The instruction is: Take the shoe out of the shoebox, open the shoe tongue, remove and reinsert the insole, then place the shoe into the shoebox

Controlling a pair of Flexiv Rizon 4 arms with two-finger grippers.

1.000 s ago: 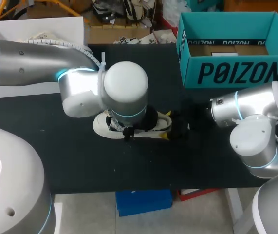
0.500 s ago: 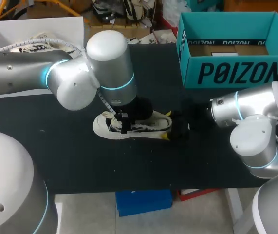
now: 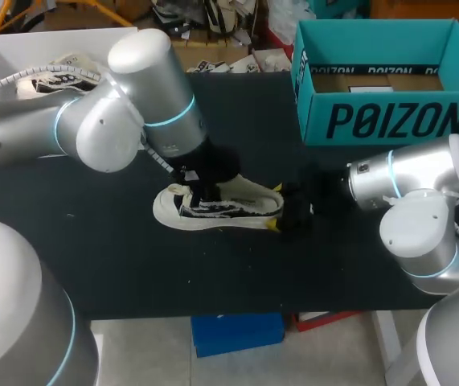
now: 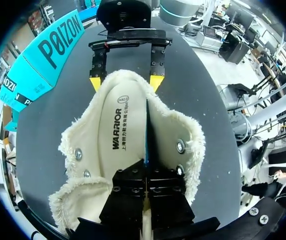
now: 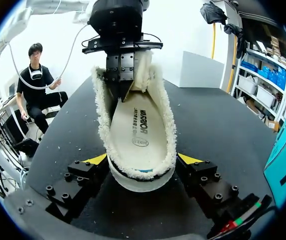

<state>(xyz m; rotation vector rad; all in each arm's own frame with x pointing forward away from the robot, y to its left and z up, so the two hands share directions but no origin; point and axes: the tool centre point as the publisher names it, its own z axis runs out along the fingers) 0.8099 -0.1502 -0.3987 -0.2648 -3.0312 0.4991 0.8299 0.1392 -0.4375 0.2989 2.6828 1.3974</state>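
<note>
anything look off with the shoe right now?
Nothing spilled or damaged. Only oddity: the insole sits tilted in the shoe, one long edge lifted where the left gripper pinches it. The right gripper clamps the shoe from behind.

Left gripper pinched closed, right gripper clamping wide

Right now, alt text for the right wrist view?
A cream shoe lies on the black table, its heel clamped by the right gripper, with the insole showing. The left gripper grips its far end.
</note>
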